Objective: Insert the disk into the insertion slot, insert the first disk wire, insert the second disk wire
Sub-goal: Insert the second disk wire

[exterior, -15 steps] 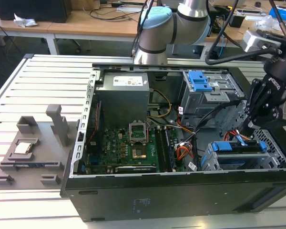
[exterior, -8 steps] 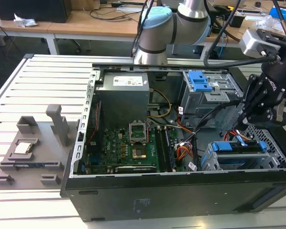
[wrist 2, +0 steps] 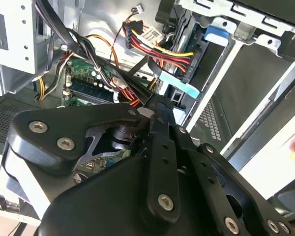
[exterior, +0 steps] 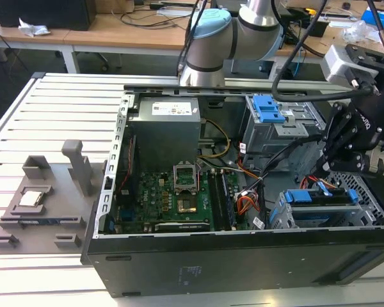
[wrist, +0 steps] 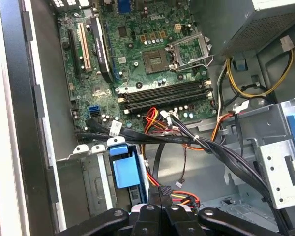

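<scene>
The disk (exterior: 321, 196), framed by its blue carrier, sits inside the insertion slot (exterior: 283, 216), a low silver cage at the case's front corner on the exterior view's right. The first wrist view shows the carrier's blue end (wrist: 124, 168) in the cage (wrist: 88, 183). My black gripper (exterior: 336, 167) hangs just above the disk's rear. Its fingers meet (wrist: 157, 210) beside a black connector (wrist: 165, 192) with red, yellow and orange wires. In the second wrist view the gripper (wrist 2: 150, 101) points at the cage (wrist 2: 246, 37) and the blue carrier tab (wrist 2: 216, 33).
The motherboard (exterior: 179, 195) fills part of the case floor and the power supply (exterior: 165, 125) sits at the back. A taller grey cage with a blue latch (exterior: 269, 109) stands behind the slot. A black cable bundle (wrist: 187, 140) crosses in front of it. A grey fixture (exterior: 41, 201) lies on the table.
</scene>
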Controlling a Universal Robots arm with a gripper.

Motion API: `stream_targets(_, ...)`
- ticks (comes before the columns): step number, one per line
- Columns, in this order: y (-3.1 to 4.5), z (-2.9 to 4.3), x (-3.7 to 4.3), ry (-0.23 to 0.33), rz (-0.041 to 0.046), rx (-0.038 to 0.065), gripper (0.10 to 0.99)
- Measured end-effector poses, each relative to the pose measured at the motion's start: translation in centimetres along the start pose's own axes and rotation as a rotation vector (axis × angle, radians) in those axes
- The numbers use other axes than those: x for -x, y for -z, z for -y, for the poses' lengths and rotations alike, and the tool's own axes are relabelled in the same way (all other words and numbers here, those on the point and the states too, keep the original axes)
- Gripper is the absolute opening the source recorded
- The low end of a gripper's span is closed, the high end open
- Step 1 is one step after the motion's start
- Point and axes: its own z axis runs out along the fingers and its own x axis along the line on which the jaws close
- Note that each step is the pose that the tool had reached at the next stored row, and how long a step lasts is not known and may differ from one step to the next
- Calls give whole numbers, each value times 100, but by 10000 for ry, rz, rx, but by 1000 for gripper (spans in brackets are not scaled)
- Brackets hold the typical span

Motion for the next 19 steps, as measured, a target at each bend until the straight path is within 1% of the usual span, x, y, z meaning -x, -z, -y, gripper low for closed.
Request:
stream_targets(1,-1,-3,-37,34,80,18,102)
stream_targets(2,-2,-8,-94,90,201,44,102)
stream_targets(3,-5,-12,-119,144,241,57,102)
stream_targets(5,-7,-15,-133,290,238,67,102)
stream_targets(7,-9,-16,-140,695,171,86,102)
stream_targets(8,-10,-16,-146,823,151,90,102)
stream_targets(9,-9,-6,-191,902,144,94,102)
stream_targets(10,-7,8,-256,911,186,102,102)
stream_targets(11,-6,15,-293,921,236,109,102)
stream_targets(12,-10,17,-305,1016,263,121,102)
stream_targets(14,-12,17,-306,1313,221,137,102)
stream_targets(19,-12,19,-305,1321,221,138,102)
